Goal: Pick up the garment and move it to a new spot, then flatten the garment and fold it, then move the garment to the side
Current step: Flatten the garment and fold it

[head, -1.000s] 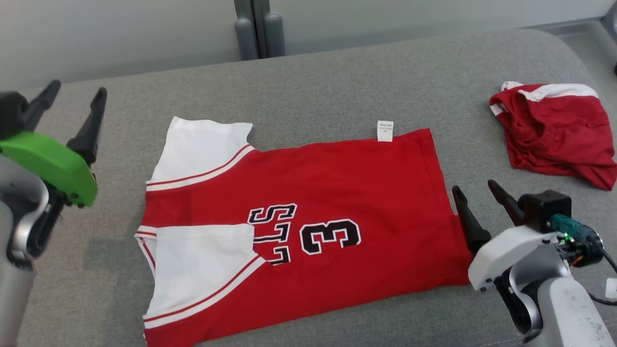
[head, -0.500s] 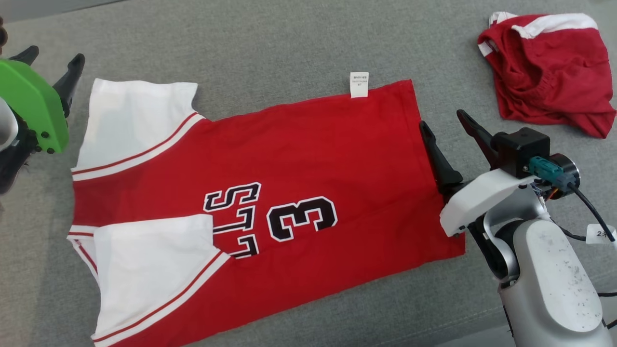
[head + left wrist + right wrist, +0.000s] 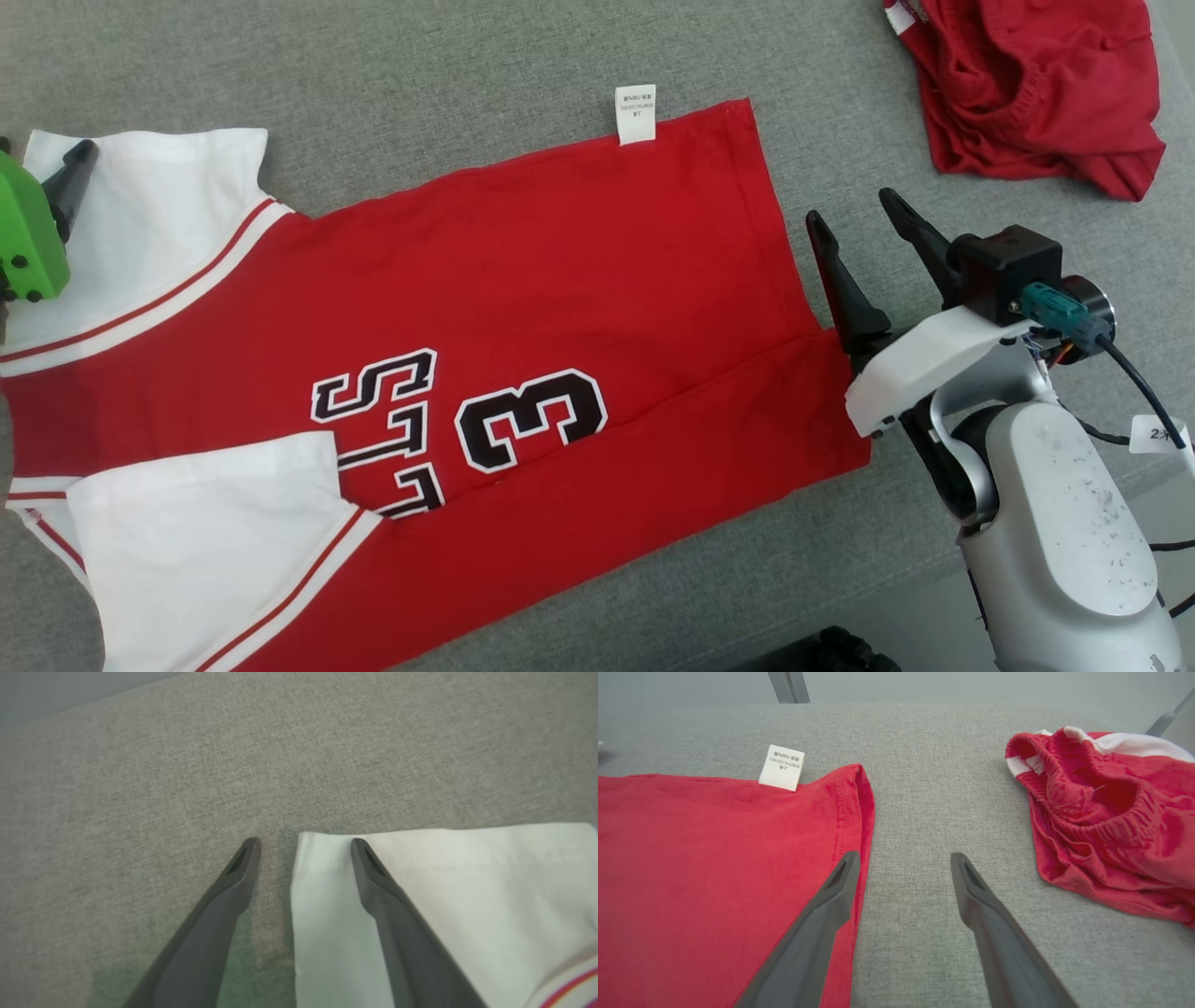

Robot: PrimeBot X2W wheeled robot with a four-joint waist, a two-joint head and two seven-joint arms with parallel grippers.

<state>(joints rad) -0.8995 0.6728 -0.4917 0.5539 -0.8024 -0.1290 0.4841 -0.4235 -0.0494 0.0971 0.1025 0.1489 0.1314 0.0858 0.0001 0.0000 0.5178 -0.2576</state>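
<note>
1. Head view: the jersey (image 3: 523, 308) lies flat across the grey bench (image 3: 467, 56), with its near sleeve folded in over the chest.
2. Left tool (image 3: 304, 842), fingers apart and holding nothing, straddles the far sleeve's corner edge.
3. Right tool (image 3: 850, 205), fingers apart and holding nothing, straddles the hem edge.
4. Bare bench separates the hem from the shorts (image 3: 1027, 84).

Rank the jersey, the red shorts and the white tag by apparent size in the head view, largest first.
1. The jersey: by far the largest, even though it is cut off at the left and bottom edges.
2. The red shorts: partly cut off at the top edge.
3. The white tag: much the smallest.
</note>
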